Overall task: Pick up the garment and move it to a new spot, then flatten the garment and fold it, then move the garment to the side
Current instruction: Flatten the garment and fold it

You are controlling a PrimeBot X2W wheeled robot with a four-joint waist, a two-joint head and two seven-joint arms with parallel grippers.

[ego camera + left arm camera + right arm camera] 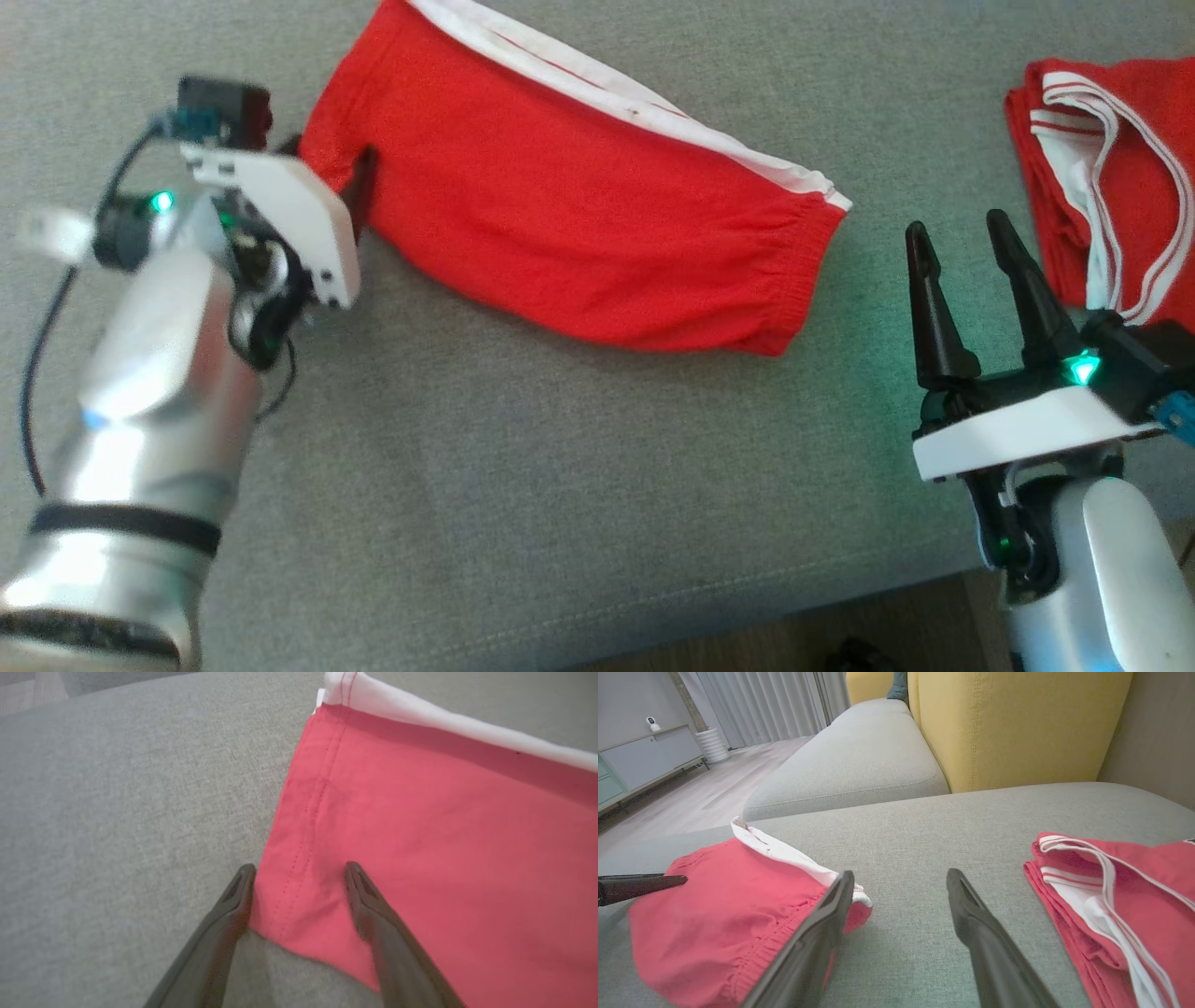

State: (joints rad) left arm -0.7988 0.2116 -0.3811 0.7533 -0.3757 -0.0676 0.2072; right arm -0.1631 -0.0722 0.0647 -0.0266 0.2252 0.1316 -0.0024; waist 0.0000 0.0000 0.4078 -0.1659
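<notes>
Left gripper [299,868]: its fingers are standing apart and holding nothing, at the end of the red shorts [579,224] lying farthest from the folded jersey [1111,187]. They are straddling the stitched hem corner [303,835], one finger over bare cushion and the other over cloth. I cannot tell whether they are touching the fabric.

Right gripper [958,224]: its fingers are also standing apart and empty, hovering between the shorts' waistband and the folded jersey, near both.

Where the shorts are lying: on the grey cushion [560,467], to the left of the folded jersey and clear of it, with the elastic waistband [794,280] pointing towards the jersey.

How the shorts are looking: thin, soft red cloth, lying mostly flat. A white side stripe [635,93] is running along the far edge, and the waistband is puckering. They are probably already lying doubled, leg on leg.

Risk, top layer only: if the left fingers are closing on just the upper layer at the hem, the fold is likely coming open as the cloth is lifted.

Risk, one-corner pull: hauling from that far corner alone is likely bunching or twisting the limp cloth.

Risk, cushion pinch: closing too low is likely catching the cushion cover along with the hem.

Risk, neighbour: sliding the shorts towards the folded jersey, or swinging the right gripper sideways, is risking disturbing that pile.
</notes>
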